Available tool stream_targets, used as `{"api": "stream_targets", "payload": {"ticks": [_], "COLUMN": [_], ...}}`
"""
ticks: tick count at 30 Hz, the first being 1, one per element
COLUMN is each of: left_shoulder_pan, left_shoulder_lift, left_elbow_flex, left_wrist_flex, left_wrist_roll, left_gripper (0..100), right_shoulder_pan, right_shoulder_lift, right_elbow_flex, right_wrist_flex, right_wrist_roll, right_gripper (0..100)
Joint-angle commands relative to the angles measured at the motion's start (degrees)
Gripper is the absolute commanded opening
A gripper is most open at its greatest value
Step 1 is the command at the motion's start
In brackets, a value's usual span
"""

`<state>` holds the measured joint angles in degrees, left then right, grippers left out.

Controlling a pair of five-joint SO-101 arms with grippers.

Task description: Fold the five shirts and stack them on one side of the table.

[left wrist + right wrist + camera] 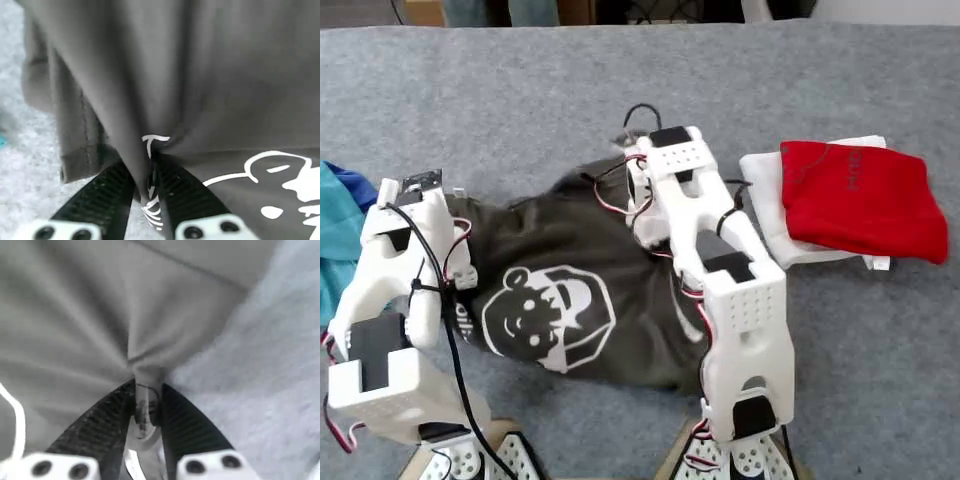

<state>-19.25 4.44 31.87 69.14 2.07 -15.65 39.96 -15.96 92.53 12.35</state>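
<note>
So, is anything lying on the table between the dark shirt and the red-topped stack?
Nothing visible does: only bare table lies between the dark shirt and the stack.

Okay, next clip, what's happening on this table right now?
Both arms hold the dark printed shirt lying mid-table: the left end effector and the right end effector are each shut on a pinch of its fabric. A folded red shirt lies on a folded white shirt at one side; a teal shirt lies at the opposite edge.

Bright even overhead light — soft shadows; shirt (215, 75) paler in wrist views.
</note>
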Motion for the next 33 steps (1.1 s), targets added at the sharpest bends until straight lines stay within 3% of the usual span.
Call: {"api": "stream_targets", "payload": {"ticks": [1,9,16,22,29,33], "left_shoulder_pan": [-0.7,-6.7,-12.6,-13.6,-18.2,-20.7], "left_shoulder_lift": [-0.6,-0.6,-0.7,-0.7,-0.7,-0.7], "left_elbow_flex": [1.6,4.4,2.9,-4.8,-17.3,-18.9], "left_wrist_flex": [4.9,11.5,12.7,22.4,31.6,31.6], "left_wrist_roll": [-5.4,-18.4,-25.4,-30.3,-33.8,-32.7], "left_gripper": [3,3,3,3,4,14], "right_shoulder_pan": [1.3,5.5,5.5,5.5,7.9,7.8], "right_shoulder_lift": [-0.2,-12.4,-25.8,-32.0,-34.5,-31.8], "right_elbow_flex": [-0.7,14.1,29.1,28.1,18.2,12.7], "right_wrist_flex": [7.5,7.9,0.5,1.1,3.3,-1.0], "right_wrist_roll": [2.5,10.9,14.6,15.8,16.5,16.3], "right_gripper": [3.2,3.3,8.4,24.7,24.7,22.7]}}
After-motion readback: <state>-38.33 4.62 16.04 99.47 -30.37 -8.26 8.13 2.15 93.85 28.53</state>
